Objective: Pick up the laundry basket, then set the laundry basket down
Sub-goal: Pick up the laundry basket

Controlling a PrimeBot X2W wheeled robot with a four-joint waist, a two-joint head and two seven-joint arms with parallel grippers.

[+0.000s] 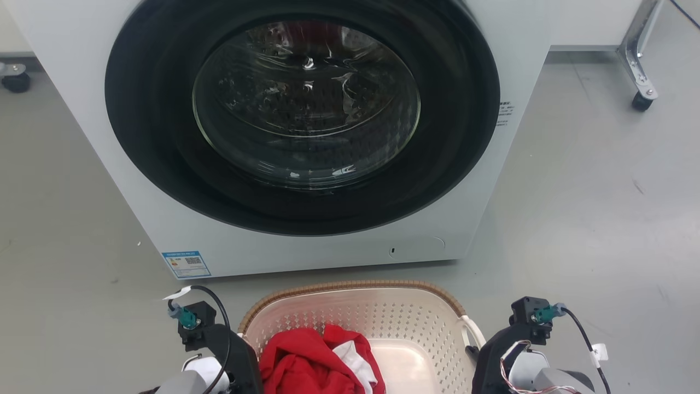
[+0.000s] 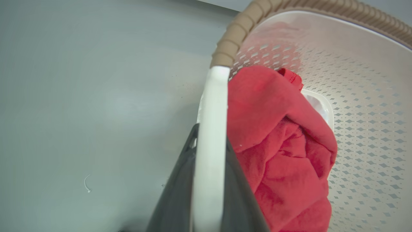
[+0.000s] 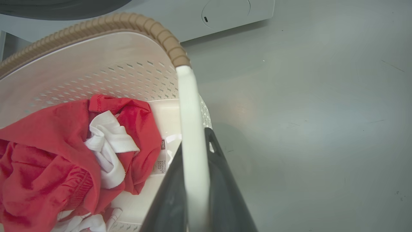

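The laundry basket (image 1: 383, 320) is cream w/ punched walls and a brown woven-look rim. It sits at btm centre of the head view, just in front of a white washing machine (image 1: 82, 137) whose round door is shut. There is grey floor (image 1: 601, 191) all round. In the basket's lower left lies a bunched red garment (image 1: 301, 361) w/ a white garment (image 1: 358, 364) tucked in.

Left gripper (image 2: 210, 137): two dark fingers sit either side of the white left handle (image 2: 214, 96), pressed to it, so it's clamped on the loop. Right gripper (image 3: 194, 141) has the same hold on the right handle (image 3: 188, 96). Can't tell if the basket is off the floor.

Handling, as a guess: the hard plastic shell is stiff and light, and the few clothes add little wt. The loops are thin and smooth and may pivot btwn the fingers, so you'd want both sides rising level. The load sits off-centre, so expect a slight tilt. The handles are the right hold, since the rim looks too fat to pinch.

View diffs: the head view gives you the basket-to-machine layout, while the wrist views give you the grip contact. The right wrist view adds a printed label (image 3: 161, 161) on the basket bottom and a round service flap (image 3: 225, 13) on the machine, at top of frame. The left wrist view has the red heap close against the handle-side wall.
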